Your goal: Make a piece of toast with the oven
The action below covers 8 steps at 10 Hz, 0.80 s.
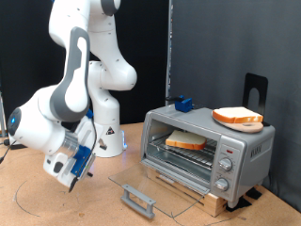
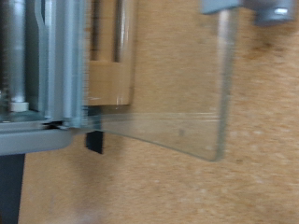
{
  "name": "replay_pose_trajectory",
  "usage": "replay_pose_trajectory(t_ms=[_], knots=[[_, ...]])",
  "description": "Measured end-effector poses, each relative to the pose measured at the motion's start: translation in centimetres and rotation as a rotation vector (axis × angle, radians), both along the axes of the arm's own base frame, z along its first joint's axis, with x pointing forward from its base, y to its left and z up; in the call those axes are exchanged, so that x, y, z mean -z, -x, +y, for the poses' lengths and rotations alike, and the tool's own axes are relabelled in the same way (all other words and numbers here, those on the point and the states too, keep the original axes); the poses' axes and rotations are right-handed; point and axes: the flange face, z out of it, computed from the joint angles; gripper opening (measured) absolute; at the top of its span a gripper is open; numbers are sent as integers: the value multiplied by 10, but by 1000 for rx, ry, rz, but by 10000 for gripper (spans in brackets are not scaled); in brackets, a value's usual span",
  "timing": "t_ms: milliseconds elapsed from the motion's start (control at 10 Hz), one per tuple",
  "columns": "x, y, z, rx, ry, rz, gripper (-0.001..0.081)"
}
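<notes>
my gripper hangs low at exterior view's left, above table, holding nothing; fingers wide apart. oven at right, glass door dropped flat. toast on rack inside. second slice on orange plate on top.

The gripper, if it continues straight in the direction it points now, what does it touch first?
Probably the wooden table: the gripper points downward, off the open glass door of the oven. Depth is uncertain.
</notes>
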Motion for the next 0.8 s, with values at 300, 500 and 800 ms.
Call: replay_pose_trajectory(t_ms=[300, 500, 800], knots=[[29, -1, -15, 2, -10, -14, 807], [43, -3, -9, -14, -44, -31, 807], [52, -14, 21, -32, -98, -37, 807]])
